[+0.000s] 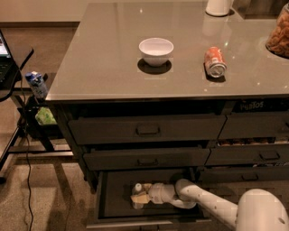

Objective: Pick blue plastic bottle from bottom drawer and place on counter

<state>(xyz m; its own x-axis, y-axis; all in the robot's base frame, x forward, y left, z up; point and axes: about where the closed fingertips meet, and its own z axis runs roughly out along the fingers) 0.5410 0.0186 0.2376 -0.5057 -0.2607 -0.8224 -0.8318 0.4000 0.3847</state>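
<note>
The bottom drawer [113, 198] stands pulled open under the counter [104, 58]. Inside it a small clear bottle with a white cap [137, 188] stands upright. My white arm reaches in from the lower right, and my gripper [141, 197] sits at the bottle's right side, around its lower part. The bottle rests on the drawer floor.
On the counter are a white bowl [156, 50], a red soda can [215, 62] lying on its side, a white container [218, 6] at the back and a snack bag [279, 36] at the right edge. A side table at left holds a blue-capped bottle [36, 84].
</note>
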